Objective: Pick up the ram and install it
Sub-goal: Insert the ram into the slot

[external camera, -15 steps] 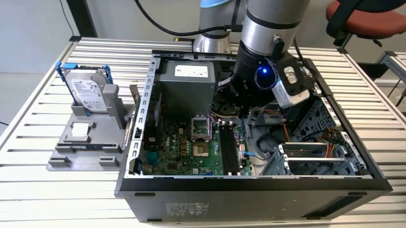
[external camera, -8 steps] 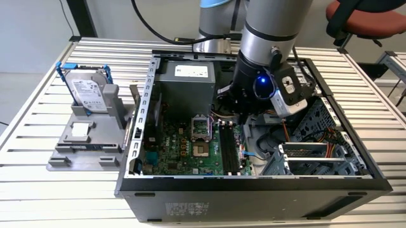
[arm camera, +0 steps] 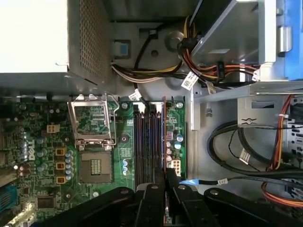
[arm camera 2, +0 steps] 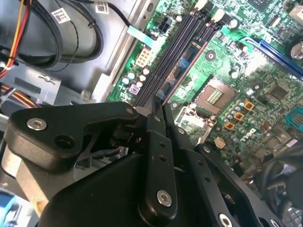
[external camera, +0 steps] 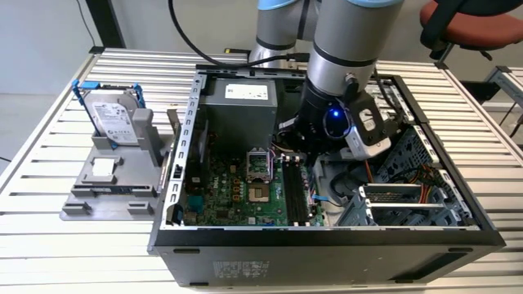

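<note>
Hand: the hand (arm camera 2: pixel 158 101) is seen low inside the open computer case (external camera: pixel 190 116), and its two fingers (arm camera: pixel 155 189) are pinched on the ram.
Ram: the ram (arm camera 2: pixel 187 64) is held thin edge up, right over the long black slots (arm camera: pixel 144 142) beside the square chip socket (arm camera: pixel 92 137). Whether it touches a slot cannot be told.
Case: it is laid on its side on the bench (external camera: pixel 49 141).
Hard drive: the hard drive (external camera: pixel 114 119) is stood in a blue frame near the bench's edge at the exterior view's left, well apart from the hand.
</note>
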`<state>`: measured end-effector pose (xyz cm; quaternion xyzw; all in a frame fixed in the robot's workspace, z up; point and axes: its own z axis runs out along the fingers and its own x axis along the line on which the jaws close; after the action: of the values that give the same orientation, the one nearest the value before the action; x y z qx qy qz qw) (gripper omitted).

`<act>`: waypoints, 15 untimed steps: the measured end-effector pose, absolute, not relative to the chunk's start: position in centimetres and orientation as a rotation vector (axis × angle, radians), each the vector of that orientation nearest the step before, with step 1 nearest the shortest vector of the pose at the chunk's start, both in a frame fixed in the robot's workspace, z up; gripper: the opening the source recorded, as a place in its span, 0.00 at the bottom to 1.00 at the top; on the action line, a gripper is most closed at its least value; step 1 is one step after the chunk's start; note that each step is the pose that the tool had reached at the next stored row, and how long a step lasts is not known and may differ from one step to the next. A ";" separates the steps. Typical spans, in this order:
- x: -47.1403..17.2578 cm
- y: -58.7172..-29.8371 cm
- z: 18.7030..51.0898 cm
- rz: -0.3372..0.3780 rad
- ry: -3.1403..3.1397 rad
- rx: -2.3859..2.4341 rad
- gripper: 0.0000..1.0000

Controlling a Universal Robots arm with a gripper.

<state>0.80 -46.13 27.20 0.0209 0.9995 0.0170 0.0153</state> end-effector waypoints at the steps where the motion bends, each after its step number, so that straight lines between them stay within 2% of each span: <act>1: 0.8 -46.2 27.0 0.053 3.110 0.065 0.00; 15: 0.8 -47.1 24.9 0.050 3.110 0.053 0.00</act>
<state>0.81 -47.06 24.94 0.0171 0.9996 0.0161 0.0152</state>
